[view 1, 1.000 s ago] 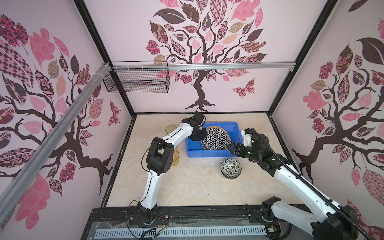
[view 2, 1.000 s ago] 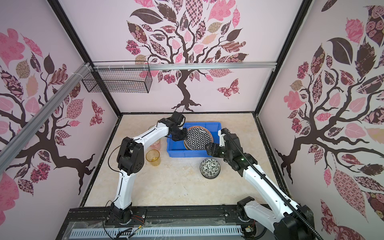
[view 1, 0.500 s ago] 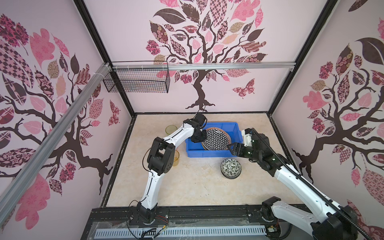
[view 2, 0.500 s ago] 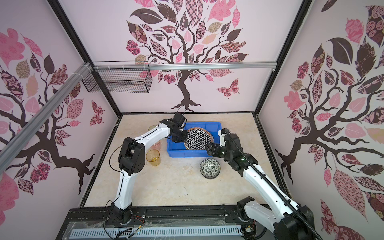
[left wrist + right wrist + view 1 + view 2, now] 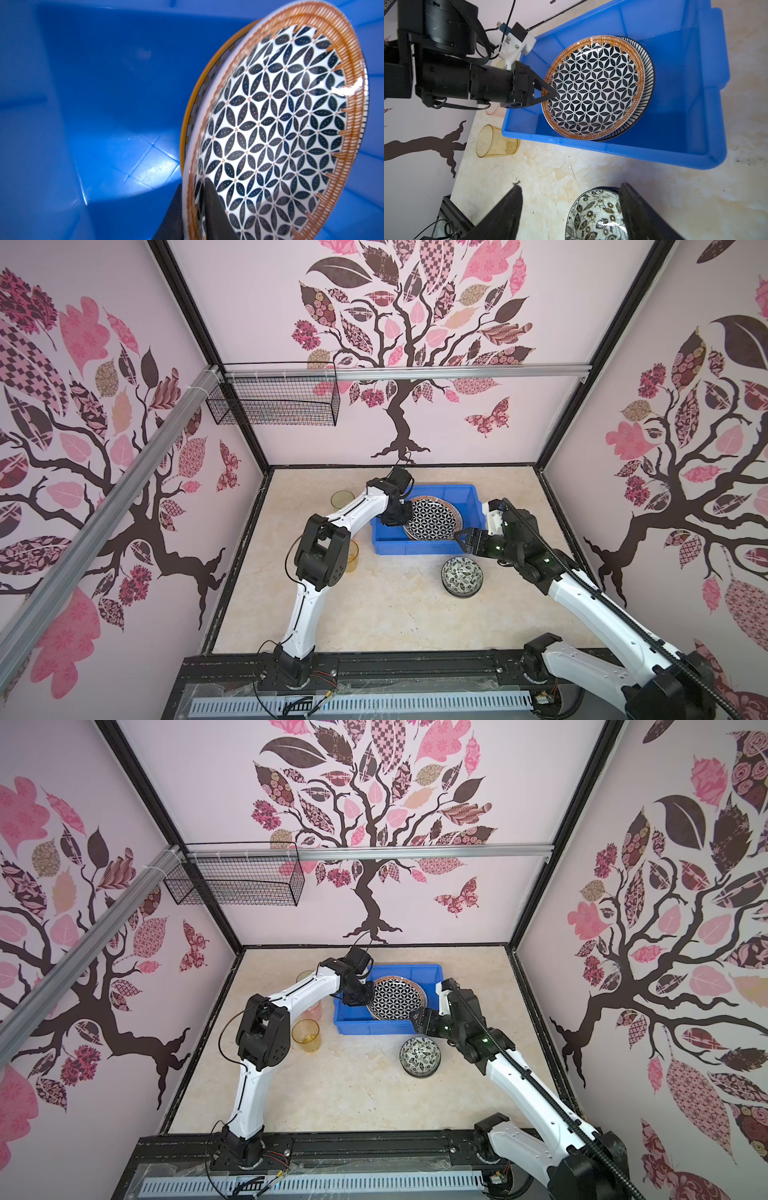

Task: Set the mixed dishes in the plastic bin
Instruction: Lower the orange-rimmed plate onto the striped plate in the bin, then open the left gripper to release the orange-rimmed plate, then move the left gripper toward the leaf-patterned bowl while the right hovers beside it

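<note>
The blue plastic bin point(image 5: 415, 549) point(image 5: 374, 1029) sits at the back middle of the floor. Inside it a black-and-white geometric plate point(image 5: 434, 519) point(image 5: 280, 124) with an orange rim leans tilted on a striped plate point(image 5: 648, 83). My left gripper point(image 5: 403, 517) point(image 5: 193, 187) reaches into the bin and is opening at that geometric plate's left rim, one finger on each face. My right gripper point(image 5: 461, 540) point(image 5: 570, 187) hangs open just in front of the bin's right corner. It is above the far edge of a floral bowl point(image 5: 462, 576) point(image 5: 596, 214) that stands on the floor.
An amber tumbler point(image 5: 306, 1036) stands left of the bin beside the left arm's elbow, with a pink tumbler point(image 5: 311, 1011) behind it. A green tumbler point(image 5: 342, 499) is farther back. A black wire basket point(image 5: 274, 402) hangs on the back wall.
The left gripper has shifted very slightly at the plate's rim. The plate, the bowl and the right arm have stayed where they were.
</note>
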`<state>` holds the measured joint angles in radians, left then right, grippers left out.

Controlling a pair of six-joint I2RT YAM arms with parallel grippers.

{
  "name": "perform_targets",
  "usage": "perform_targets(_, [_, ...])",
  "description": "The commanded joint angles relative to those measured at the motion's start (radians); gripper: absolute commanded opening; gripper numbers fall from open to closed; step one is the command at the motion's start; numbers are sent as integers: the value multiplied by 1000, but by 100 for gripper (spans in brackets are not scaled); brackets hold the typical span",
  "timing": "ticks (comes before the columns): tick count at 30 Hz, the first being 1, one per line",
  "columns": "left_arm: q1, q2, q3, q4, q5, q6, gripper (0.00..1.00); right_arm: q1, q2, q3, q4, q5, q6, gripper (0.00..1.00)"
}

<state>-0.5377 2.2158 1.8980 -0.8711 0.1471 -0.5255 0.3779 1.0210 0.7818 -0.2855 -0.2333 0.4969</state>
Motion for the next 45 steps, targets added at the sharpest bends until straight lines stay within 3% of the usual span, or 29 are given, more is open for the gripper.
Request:
perform_targets(1, [-6, -45, 3, -27, 0, 18, 19, -5, -25, 5, -11, -15, -3, 76])
perform_targets(19, [-7, -66, -5, -25, 22, 28, 20, -5, 7, 20, -53, -42, -44, 77])
perform_targets(45, [-47, -333, -192, -65, -6, 106, 21, -4, -51, 41, -296, 122, -93, 75])
